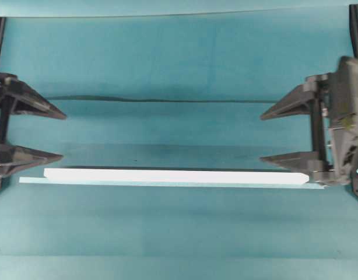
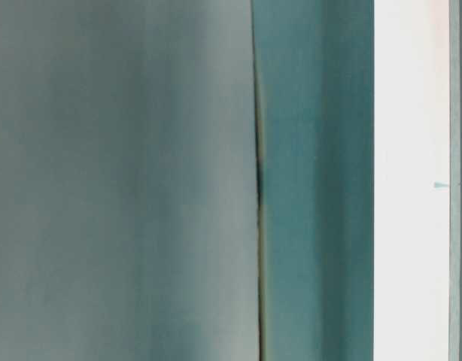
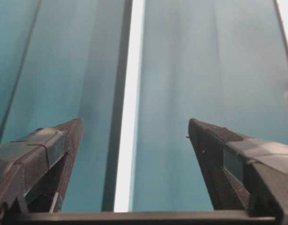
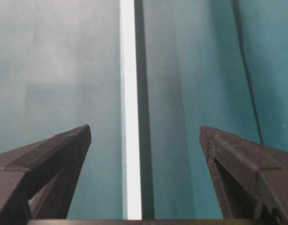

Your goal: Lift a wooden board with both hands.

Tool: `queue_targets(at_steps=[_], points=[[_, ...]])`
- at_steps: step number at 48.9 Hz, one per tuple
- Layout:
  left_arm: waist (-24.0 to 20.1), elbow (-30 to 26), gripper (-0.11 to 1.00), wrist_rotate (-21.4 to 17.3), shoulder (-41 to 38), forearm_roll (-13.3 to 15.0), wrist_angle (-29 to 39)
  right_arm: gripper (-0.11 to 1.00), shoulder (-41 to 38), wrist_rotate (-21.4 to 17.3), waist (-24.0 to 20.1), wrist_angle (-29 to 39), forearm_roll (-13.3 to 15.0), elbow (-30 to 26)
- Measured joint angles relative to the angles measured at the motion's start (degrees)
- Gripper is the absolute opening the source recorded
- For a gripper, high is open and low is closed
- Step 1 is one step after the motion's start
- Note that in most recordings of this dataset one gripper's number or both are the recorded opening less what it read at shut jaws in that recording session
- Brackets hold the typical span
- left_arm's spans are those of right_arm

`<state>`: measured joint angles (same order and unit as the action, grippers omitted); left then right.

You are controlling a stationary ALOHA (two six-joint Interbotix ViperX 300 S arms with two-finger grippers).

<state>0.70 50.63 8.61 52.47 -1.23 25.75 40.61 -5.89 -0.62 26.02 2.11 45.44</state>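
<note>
I see the wooden board [image 1: 176, 175] lying flat across the near part of the teal table [image 1: 179, 64], edge to edge. Beyond its ends, my left gripper [image 1: 63, 136] and right gripper [image 1: 262, 137] gape wide, holding nothing.

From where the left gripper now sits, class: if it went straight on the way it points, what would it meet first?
Probably the wooden board. The left gripper is open and the board runs lengthwise between its fingers, so its near end lies in that line. Depth is unclear; the gripper may sit above it and pass over.
</note>
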Motion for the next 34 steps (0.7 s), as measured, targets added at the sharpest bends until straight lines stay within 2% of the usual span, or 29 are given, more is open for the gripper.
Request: queue_targets(at_steps=[15, 34], points=[[0.0, -0.1, 0.97, -0.1, 3.4, 0.0, -0.4, 0.95, 7.2, 0.0, 0.0, -1.6, 0.0, 2.1], [0.0, 0.0, 0.97, 0.0, 6.6, 0.0, -3.5, 0.95, 14.7, 0.0, 0.0, -7.2, -0.4, 6.1]])
